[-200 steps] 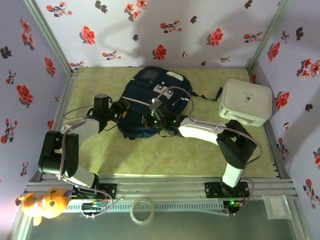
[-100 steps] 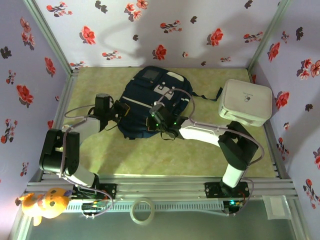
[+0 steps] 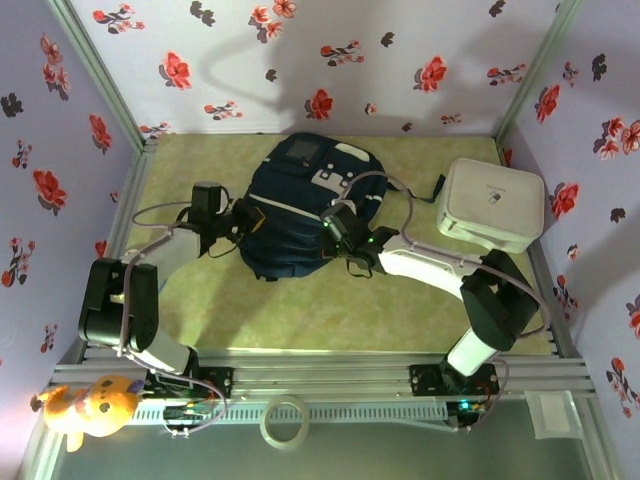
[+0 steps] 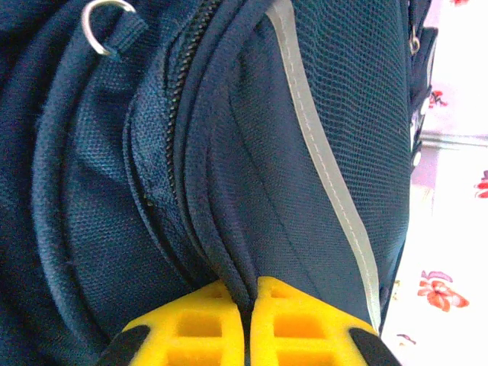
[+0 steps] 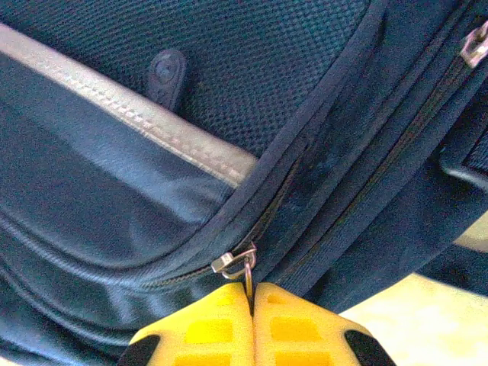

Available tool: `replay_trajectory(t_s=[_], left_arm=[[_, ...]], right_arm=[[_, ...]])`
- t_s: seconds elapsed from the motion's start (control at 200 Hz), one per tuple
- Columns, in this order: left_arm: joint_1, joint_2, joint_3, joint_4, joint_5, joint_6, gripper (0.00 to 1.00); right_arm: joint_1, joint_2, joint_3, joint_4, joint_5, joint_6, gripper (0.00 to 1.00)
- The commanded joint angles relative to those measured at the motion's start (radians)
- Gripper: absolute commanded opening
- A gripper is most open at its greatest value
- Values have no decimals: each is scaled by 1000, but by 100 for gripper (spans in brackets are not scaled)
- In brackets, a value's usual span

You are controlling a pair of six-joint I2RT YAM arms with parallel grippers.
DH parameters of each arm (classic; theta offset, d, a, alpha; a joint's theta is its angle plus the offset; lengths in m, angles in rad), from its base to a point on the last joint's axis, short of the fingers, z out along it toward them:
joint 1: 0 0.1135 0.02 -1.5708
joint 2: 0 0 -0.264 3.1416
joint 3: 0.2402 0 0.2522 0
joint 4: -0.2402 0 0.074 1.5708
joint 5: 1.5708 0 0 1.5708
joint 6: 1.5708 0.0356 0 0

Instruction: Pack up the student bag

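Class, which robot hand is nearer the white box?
Right. The right hand is on the side of the student bag facing the white box; the left hand is on its opposite side.

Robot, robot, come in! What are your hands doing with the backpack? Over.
Left hand shut on a fold of the backpack. Right hand shut on the zipper pull. Backpack lying on the table. White box apart, to its right.

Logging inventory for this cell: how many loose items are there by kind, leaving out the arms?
student bag: 1
white box: 1
plush toy: 1
tape roll: 1
Total: 4
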Motion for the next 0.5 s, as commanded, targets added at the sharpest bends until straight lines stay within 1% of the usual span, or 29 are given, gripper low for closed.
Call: replay_trajectory(t_s=[0.0, 0.075, 0.155, 0.225, 0.42, 0.495], left_arm=[[11, -11, 35, -61, 30, 104, 0], [16, -8, 37, -71, 44, 116, 0], [26, 19, 49, -62, 109, 109, 0], [26, 35, 55, -50, 140, 107, 0], [24, 41, 56, -70, 151, 134, 0], [24, 38, 61, -57, 153, 121, 0]], right_arm=[[-58, 15, 44, -109, 52, -36, 0], [-83, 27, 66, -122, 59, -21, 0], [-119, 56, 119, -199, 71, 41, 0], [-144, 82, 153, -244, 61, 72, 0], [-155, 95, 199, -259, 54, 81, 0], [-154, 81, 192, -236, 36, 74, 3]])
